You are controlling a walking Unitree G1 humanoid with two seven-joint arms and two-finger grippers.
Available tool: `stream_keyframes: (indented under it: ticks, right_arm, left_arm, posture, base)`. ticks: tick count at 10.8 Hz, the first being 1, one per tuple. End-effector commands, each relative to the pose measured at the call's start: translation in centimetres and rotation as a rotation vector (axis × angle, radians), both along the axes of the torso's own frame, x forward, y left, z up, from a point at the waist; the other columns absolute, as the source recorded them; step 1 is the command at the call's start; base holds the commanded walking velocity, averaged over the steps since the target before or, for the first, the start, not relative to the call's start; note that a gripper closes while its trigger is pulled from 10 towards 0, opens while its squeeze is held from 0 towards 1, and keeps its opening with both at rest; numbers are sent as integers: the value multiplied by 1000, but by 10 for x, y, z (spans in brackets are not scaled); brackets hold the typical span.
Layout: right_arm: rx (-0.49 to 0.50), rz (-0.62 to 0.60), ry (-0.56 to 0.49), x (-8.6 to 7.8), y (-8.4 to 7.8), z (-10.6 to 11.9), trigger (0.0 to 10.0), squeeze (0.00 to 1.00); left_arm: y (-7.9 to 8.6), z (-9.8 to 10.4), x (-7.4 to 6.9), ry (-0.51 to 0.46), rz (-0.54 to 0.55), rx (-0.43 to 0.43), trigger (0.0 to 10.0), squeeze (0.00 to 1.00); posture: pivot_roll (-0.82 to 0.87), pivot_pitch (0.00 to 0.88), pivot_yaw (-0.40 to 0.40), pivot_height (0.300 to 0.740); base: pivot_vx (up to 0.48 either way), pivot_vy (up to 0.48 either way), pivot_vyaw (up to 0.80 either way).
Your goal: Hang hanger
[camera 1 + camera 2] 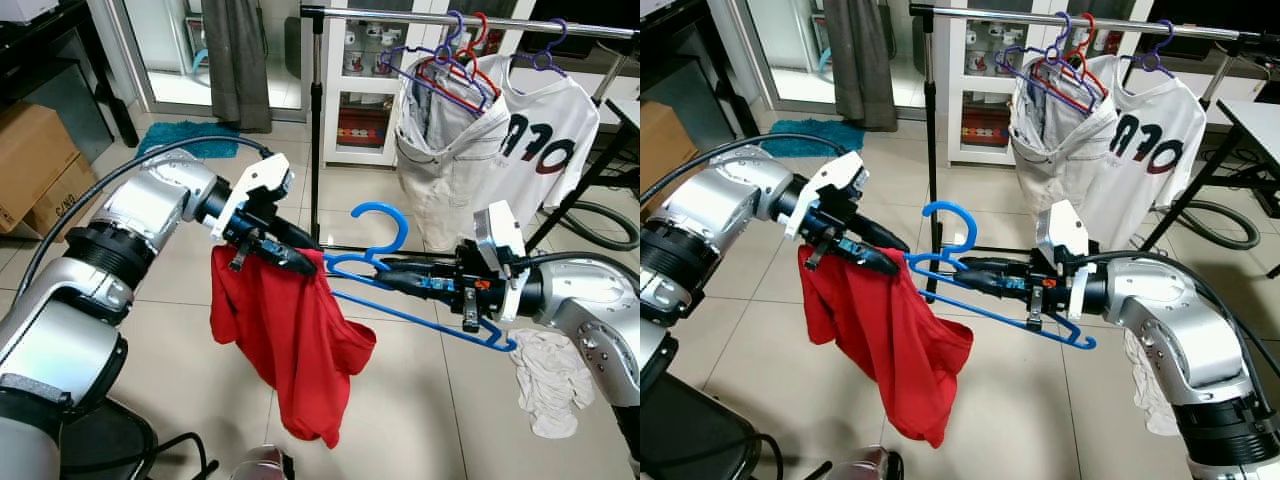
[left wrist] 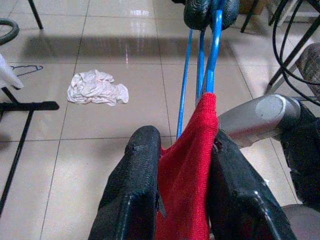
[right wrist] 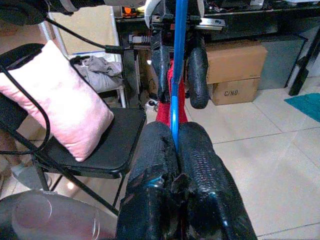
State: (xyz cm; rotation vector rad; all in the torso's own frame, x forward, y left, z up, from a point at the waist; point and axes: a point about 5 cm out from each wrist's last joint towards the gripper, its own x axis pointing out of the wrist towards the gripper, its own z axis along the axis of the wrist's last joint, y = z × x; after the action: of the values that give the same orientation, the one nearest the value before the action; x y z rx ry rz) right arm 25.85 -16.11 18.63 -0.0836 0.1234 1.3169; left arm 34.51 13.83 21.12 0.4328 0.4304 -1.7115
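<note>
The clothes rail (image 1: 470, 18) stands across the back of the tiled floor, its horizontal bar carrying a pale garment (image 1: 450, 160), a white printed T-shirt (image 1: 545, 140) and several empty purple and red hangers (image 1: 440, 65). Well in front of it and lower, the 2 silver arms meet over the floor, and the red garment (image 1: 290, 340) droops between them in a long soft fold. The left gripper (image 1: 290, 255) has its fingers (image 2: 137, 175) closed on the top edge of that red cloth, pinching it right where it meets one end of the blue hanger (image 1: 400, 275). The right gripper (image 1: 385, 270) has its fingers (image 3: 200, 170) shut on the hanger's thin blue wire, near the base of the hook, so the hanger lies tilted between the 2 grippers with its hook curling up toward the rail. A crumpled white cloth (image 1: 548, 380) lies on the floor beside the right arm, and in the right wrist view a pink pillow (image 3: 60, 100) rests on a black chair (image 3: 95, 150). I judge the hanger to be light and springy but thin and slick, liable to twist in a pinch grip, so the hold near the hook's base seems best for steering it. The garment is limp and may slide off the arm if the hanger tips; it looks only partly on, so the shoulder probably needs seating before the hook goes up to the bar.
</note>
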Motion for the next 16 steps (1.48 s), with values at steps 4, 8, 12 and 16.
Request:
stream_keyframes:
  ticks: [4,8,12,16]
  right_arm:
    - [31,53,-39,-1,5,16,10000,204]
    - [43,27,-36,2,0,19,10000,1000]
    - [196,-105,-100,-4,-33,51,10000,1000]
    - [222,-51,-11,-32,-13,35,10000,1000]
  left_arm:
    - [1,4,1,-27,-16,12,0,0]
    - [10,5,5,-31,31,-13,0,0]
    - [42,-7,9,-58,196,-5,0,0]
    - [61,4,12,-125,312,-106,0,0]
  posture:
    - [51,0,44,740]
    - [37,0,50,740]
    - [22,0,56,740]
    - [27,0,43,740]
  base:
    - [0,0,0]
    - [0,0,0]
    - [0,0,0]
    - [0,0,0]
